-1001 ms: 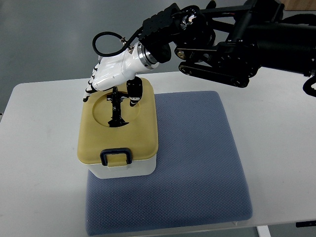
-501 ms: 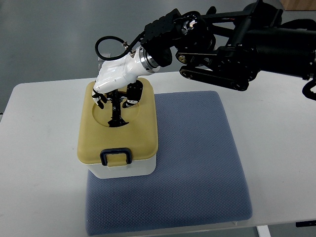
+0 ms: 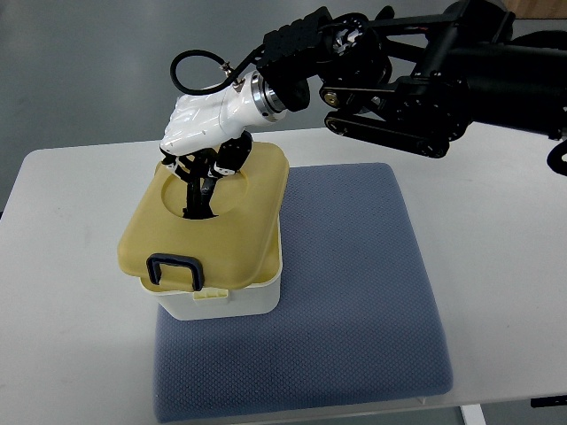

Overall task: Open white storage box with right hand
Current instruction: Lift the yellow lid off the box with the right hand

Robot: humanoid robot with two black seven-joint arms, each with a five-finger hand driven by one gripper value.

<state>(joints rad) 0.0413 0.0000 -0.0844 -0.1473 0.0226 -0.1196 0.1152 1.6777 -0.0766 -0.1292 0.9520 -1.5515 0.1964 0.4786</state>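
Mustard-yellow lid (image 3: 208,235), hard plastic, sits askew on the white storage box (image 3: 221,301): its front edge with the black latch (image 3: 174,270) is raised and swung toward the table's left edge, so it no longer lines up with the white body beneath. The box stands on the far-left part of the blue-grey mat (image 3: 354,292), which lies on the white table (image 3: 62,266). My right hand (image 3: 202,133) is down over the round recess in the lid's top, fingers (image 3: 197,166) curled closed around the black handle (image 3: 197,190) standing in it. Left arm not in view. Step in hand, as I judge it: lid freed at the front, lift under way but not complete. Next move calls for holding this grip and carrying the lid straight up until the rear edge clears the rim, then aside to bare mat. The interior is hidden under the lid; I cannot tell whether anything is inside.
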